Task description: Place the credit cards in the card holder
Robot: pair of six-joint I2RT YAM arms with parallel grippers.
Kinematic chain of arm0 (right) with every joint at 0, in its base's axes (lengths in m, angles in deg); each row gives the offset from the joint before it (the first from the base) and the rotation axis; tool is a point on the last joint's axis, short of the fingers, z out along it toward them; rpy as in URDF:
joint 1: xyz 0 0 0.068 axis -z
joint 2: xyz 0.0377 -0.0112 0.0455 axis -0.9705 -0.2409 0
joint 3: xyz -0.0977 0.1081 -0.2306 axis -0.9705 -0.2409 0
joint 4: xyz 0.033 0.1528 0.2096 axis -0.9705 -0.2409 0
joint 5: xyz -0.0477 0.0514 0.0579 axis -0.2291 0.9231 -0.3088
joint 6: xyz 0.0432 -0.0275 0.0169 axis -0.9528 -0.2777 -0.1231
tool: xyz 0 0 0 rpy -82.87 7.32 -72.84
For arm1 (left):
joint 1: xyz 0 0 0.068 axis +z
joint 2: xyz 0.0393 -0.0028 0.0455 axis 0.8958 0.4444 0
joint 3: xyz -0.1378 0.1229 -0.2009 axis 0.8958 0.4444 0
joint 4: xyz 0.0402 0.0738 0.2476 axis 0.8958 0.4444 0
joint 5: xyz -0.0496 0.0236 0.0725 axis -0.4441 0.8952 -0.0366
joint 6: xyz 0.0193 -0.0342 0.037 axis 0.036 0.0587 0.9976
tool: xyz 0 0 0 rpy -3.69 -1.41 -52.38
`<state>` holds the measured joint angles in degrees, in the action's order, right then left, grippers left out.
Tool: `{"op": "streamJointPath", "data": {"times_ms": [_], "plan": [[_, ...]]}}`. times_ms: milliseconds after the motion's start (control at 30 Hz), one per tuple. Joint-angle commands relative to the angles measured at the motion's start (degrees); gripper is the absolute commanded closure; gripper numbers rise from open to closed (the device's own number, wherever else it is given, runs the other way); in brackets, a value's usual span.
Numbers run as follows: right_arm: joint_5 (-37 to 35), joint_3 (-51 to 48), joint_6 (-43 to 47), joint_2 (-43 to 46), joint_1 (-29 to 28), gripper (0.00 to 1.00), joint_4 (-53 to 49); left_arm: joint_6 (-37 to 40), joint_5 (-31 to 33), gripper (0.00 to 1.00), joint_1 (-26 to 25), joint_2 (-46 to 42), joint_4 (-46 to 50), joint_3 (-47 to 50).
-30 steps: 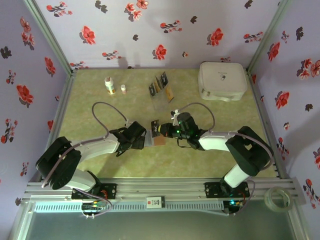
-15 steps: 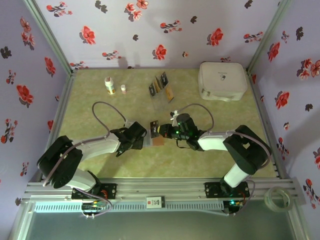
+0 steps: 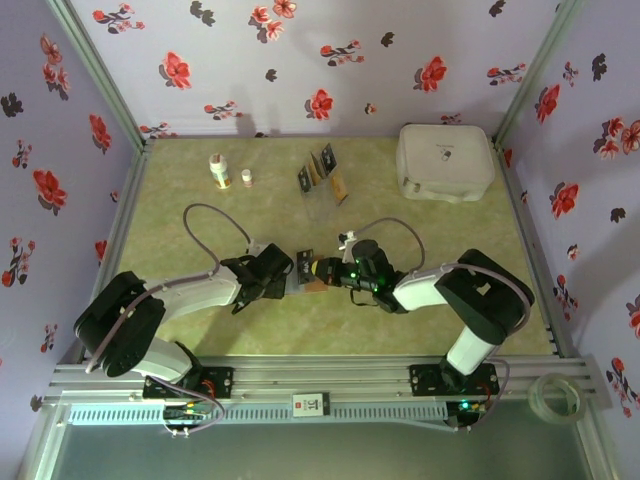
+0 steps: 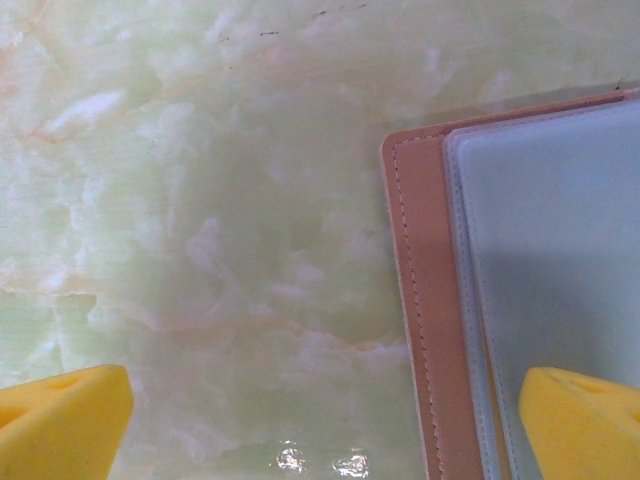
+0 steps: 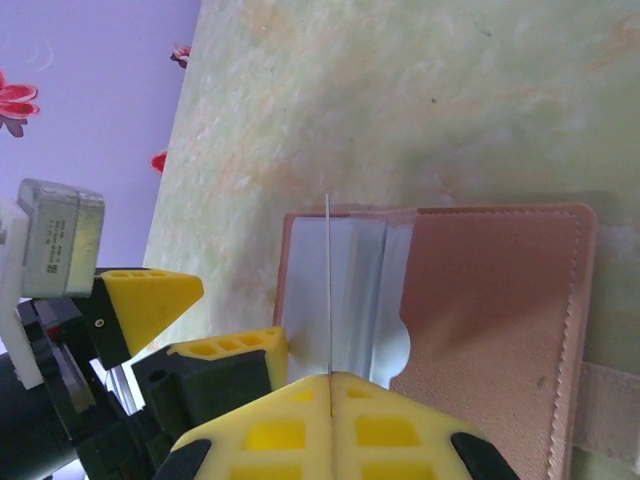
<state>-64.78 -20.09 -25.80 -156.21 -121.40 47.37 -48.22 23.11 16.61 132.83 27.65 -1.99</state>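
The reddish-brown card holder [image 3: 318,280] lies open mid-table, its grey-blue lining [image 5: 345,290] turned up beside the brown flap [image 5: 490,310]. My right gripper [image 5: 328,378] is shut on a credit card [image 5: 327,285], seen edge-on as a thin line standing over the lining. My left gripper [image 4: 320,430] is open. One yellow fingertip [image 4: 60,420] is over bare table and the other [image 4: 585,420] over the holder's lining [image 4: 550,250], by its stitched edge [image 4: 420,300]. Seen from above, the left gripper [image 3: 287,281] faces the right gripper [image 3: 322,271] across the holder. More credit cards [image 3: 322,172] stand in a rack behind.
A clear slotted rack [image 3: 320,198] stands behind the holder. A large white case [image 3: 445,160] sits at the back right, and two small bottles [image 3: 219,170] at the back left. A tape roll [image 3: 555,395] lies on the near rail at the right.
My right gripper has slid a little nearer with the card, closing on the holder. The left arm has stayed put.
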Motion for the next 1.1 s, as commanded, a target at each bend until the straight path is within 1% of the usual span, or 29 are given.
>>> {"op": "streamJointPath", "data": {"times_ms": [0,200,367,1067], "plan": [[-3.3,-2.0,-1.7,-1.7,-0.7,1.0,7.9,-1.2,2.0,0.0,-0.4,-0.8,2.5,0.5],[-4.2,-3.9,-4.3,-6.2,-1.2,1.0,17.8,-1.6,2.0,0.0,-0.4,-1.1,2.5,1.3],[-4.7,-4.5,-6.1,-9.3,-1.4,1.0,23.7,-2.4,1.9,0.0,-0.4,-1.7,2.4,2.1],[-4.0,-3.2,-7.8,-15.4,-2.1,1.0,29.2,-2.7,2.0,0.0,-0.4,-1.5,2.7,2.3]]}}
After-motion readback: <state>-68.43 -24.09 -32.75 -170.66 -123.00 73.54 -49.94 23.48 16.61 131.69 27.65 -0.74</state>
